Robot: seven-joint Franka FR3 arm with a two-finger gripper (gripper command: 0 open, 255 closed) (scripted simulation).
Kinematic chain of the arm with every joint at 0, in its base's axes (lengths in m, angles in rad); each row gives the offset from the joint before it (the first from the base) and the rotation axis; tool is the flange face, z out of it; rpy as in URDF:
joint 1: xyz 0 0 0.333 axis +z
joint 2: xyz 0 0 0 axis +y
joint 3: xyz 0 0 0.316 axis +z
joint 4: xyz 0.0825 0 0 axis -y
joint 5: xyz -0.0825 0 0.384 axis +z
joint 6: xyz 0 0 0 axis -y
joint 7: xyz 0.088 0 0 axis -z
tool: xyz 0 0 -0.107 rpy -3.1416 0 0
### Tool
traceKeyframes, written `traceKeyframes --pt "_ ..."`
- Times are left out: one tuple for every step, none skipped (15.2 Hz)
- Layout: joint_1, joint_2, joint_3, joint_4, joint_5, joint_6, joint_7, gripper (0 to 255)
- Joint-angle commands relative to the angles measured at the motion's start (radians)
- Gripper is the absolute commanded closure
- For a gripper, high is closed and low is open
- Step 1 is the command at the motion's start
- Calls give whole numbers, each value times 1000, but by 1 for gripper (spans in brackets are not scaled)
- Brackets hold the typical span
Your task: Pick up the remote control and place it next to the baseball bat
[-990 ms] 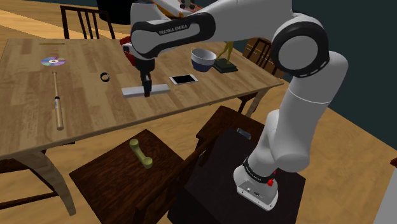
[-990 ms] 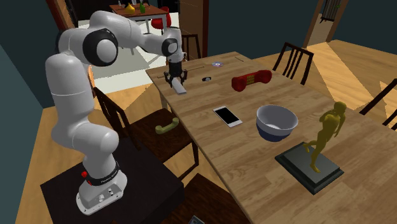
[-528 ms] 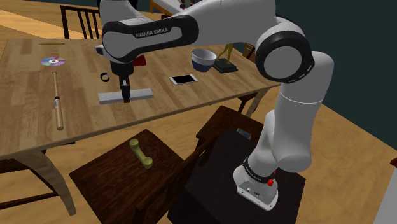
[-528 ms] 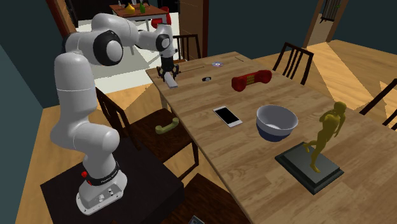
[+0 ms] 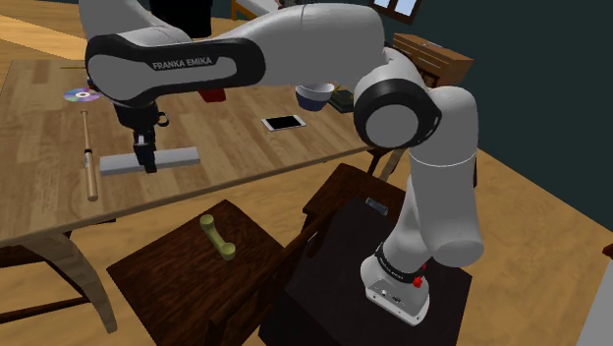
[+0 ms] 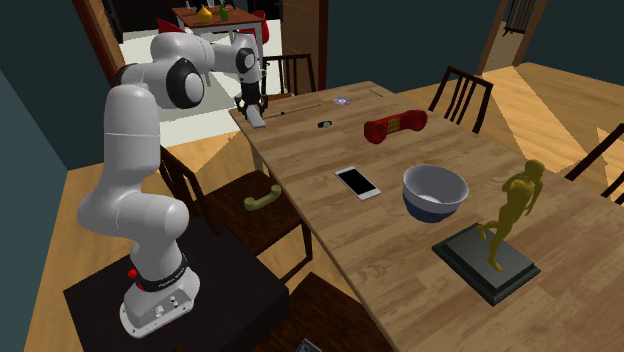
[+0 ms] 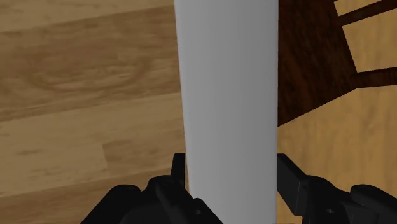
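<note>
My black gripper (image 5: 147,163) is shut on a flat grey remote control (image 5: 177,155), clasping it across the middle. The remote lies level just over the wooden table (image 5: 246,147), near its front edge. In the wrist view the remote (image 7: 229,89) runs straight out from between the fingers (image 7: 179,170). The slim wooden baseball bat (image 5: 89,162) lies on the table a short way to the shoulder view's left of the remote. In the second exterior view the gripper (image 6: 254,110) holds the remote (image 6: 260,120) at the table's far corner.
A CD (image 5: 82,95) lies beyond the bat, a small black ring (image 5: 162,120) behind the gripper. A smartphone (image 6: 357,182), a bowl (image 6: 435,192), a red handset (image 6: 395,126) and a gold statue (image 6: 510,215) stand further along. A dark chair (image 5: 177,270) carries a green handset (image 5: 218,237).
The arm has swung to the shoulder view's left, carrying the remote from beside the smartphone across the table to just short of the bat. The grip has stayed shut on it.
</note>
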Motion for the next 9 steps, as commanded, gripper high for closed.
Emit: traceKeyframes --pt "16 55 9 89 2 -33 31 255" --pt "23 92 14 149 3 -56 46 255" --pt "34 160 21 263 4 -101 72 255" --pt "35 161 21 250 5 -87 71 255" --pt "35 161 21 238 5 -74 70 255" --pt "36 162 21 226 5 -61 70 255" --pt "36 163 21 213 5 -49 69 255" --pt "37 165 21 203 6 -36 69 255" --pt "37 167 21 193 6 -24 68 255"
